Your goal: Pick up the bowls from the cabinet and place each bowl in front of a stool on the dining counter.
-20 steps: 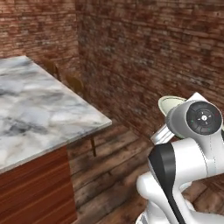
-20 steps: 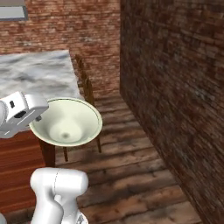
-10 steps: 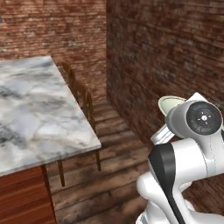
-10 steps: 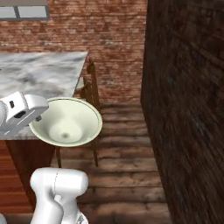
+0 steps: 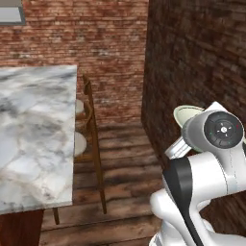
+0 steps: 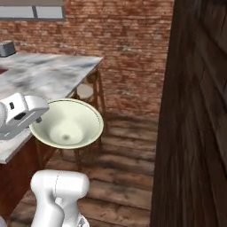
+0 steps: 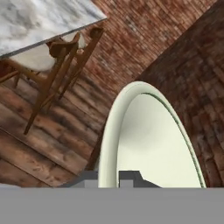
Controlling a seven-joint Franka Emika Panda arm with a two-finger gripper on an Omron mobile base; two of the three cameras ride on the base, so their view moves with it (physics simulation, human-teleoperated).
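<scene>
We are carrying one shallow round cream ceramic bowl [image 6: 68, 124] toward the large grey-veined white marble dining counter [image 5: 33, 139], our gripper [image 7: 118, 177] clenched on its rim. The bowl hangs at about three o'clock of the counter's end. Next we must bring it in front of one of two brown wooden stools with beige seats [image 5: 79, 143].

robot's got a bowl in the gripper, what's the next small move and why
Probably carry the bowl left, toward the dining counter. The gripper is shut on its rim, it hangs over bare floor, and the stools sit tucked at the counter's edge.
</scene>
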